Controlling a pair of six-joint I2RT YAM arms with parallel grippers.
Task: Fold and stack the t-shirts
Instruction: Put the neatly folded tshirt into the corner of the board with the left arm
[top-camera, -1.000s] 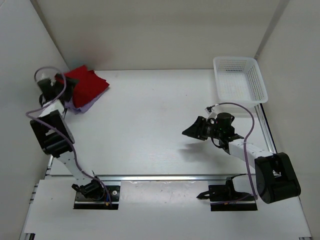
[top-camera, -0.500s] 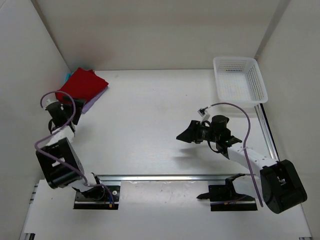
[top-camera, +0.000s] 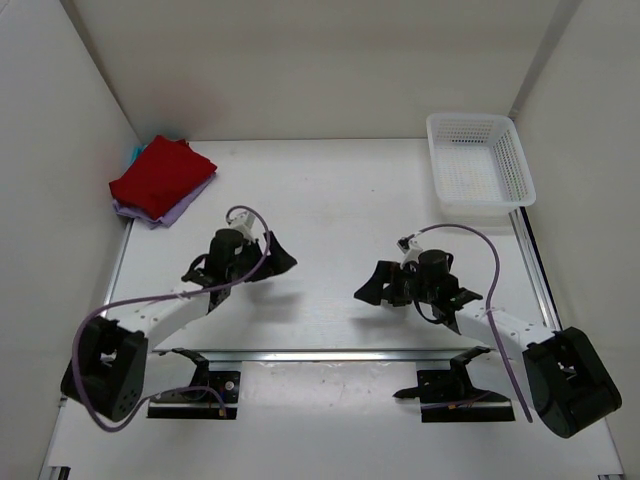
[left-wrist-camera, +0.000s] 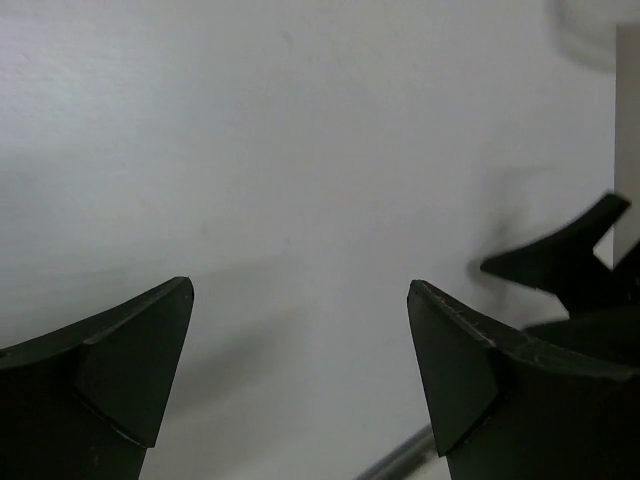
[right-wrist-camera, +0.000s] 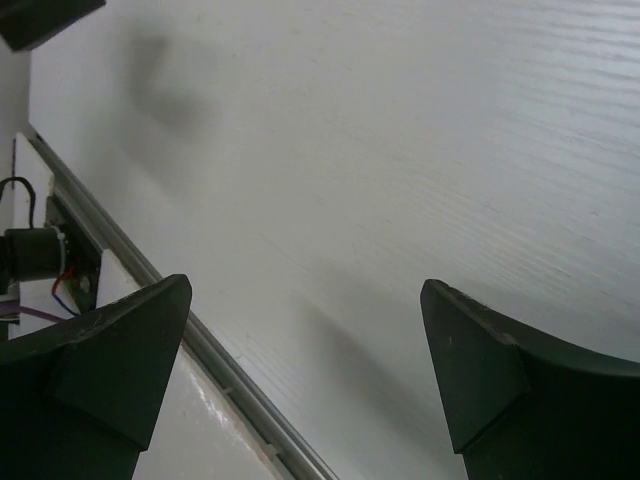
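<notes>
Swung away from the folded stack at the far left, the left arm now lies low across the near part of the worktop (top-camera: 330, 200). Its left claw (top-camera: 283, 260) points right, both dark wedge-shaped fingers spread wide with nothing between them. Drawn slightly nearer, the right arm stretches leftward, a purple cable looping over it. Its right claw (top-camera: 366, 290) faces the other one, jaws likewise wide apart and empty over the bare white, faintly grained board. At the far left the red t-shirt (top-camera: 160, 172) sits folded on top of the lavender t-shirt (top-camera: 170, 210), and a sliver of the teal t-shirt (top-camera: 135, 153) peeks out at the far edge. The white plastic mesh basket (top-camera: 480, 160) stands at the far right corner.
</notes>
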